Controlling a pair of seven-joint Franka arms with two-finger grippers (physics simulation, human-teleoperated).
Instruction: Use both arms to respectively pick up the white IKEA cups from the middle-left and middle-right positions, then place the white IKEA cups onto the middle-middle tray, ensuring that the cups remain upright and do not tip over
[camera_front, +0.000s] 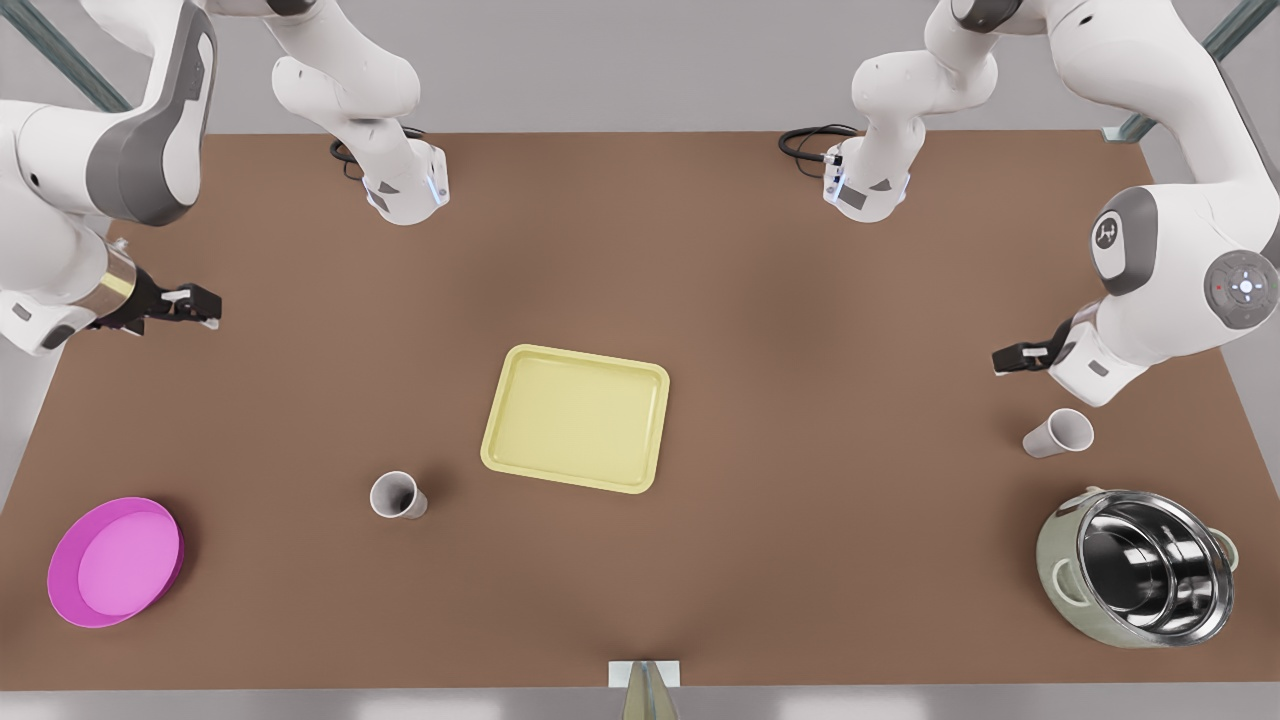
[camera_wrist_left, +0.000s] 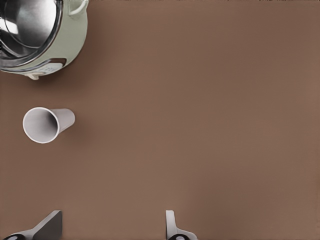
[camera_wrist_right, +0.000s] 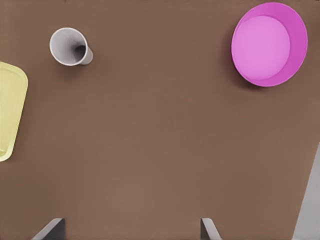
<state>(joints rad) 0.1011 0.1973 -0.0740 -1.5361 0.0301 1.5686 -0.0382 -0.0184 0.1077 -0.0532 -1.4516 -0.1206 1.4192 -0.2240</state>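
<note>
Two white IKEA cups stand on the brown table. One cup (camera_front: 398, 495) (camera_wrist_right: 70, 46) stands off the front view's left side of the pale yellow tray (camera_front: 575, 418) (camera_wrist_right: 10, 110). The other cup (camera_front: 1058, 433) (camera_wrist_left: 47, 124) stands far toward the front view's right, near a pot. My right gripper (camera_front: 203, 305) (camera_wrist_right: 131, 229) hovers open at the front view's left, well away from the first cup. My left gripper (camera_front: 1008, 358) (camera_wrist_left: 111, 227) hovers open at the front view's right, a short way from the second cup. Both grippers hold nothing, and the tray has nothing on it.
A magenta-pink bowl (camera_front: 115, 562) (camera_wrist_right: 269, 44) sits near the table's corner at the front view's lower left. A large steel-lined pot (camera_front: 1140, 580) (camera_wrist_left: 35, 35) stands at the lower right, close to the second cup. The two arm bases (camera_front: 405, 190) (camera_front: 865, 190) are mounted along the far edge.
</note>
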